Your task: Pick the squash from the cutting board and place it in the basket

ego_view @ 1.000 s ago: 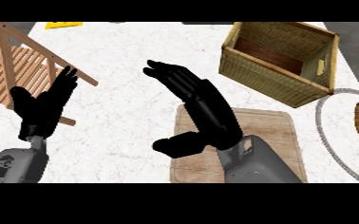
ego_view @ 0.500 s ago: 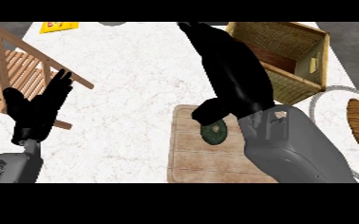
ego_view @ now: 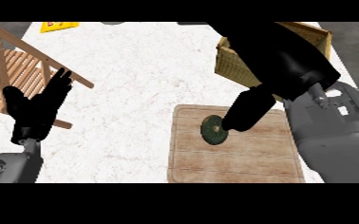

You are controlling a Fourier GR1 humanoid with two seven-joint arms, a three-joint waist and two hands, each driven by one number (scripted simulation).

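Note:
A dark green round squash [ego_view: 213, 129] lies on the wooden cutting board [ego_view: 238, 163], near its upper middle. My right hand [ego_view: 280, 59] hangs large above the board's far edge, fingers stretched toward the top of the view. Its thumb [ego_view: 245, 111] points down and ends right beside the squash; I cannot tell if it touches. The hand holds nothing. The woven basket [ego_view: 235, 61] stands behind the board at the upper right, mostly hidden by that hand. My left hand [ego_view: 38, 107] rests open at the left edge, fingers up.
A slatted wooden rack [ego_view: 24, 69] sits at the left behind my left hand. A yellow object [ego_view: 60, 26] lies at the counter's far left corner. White marbled counter [ego_view: 140, 76] spreads between rack and board.
My right hand has risen and moved farther right, over the basket, uncovering the squash on the board. The left hand has stayed where it was.

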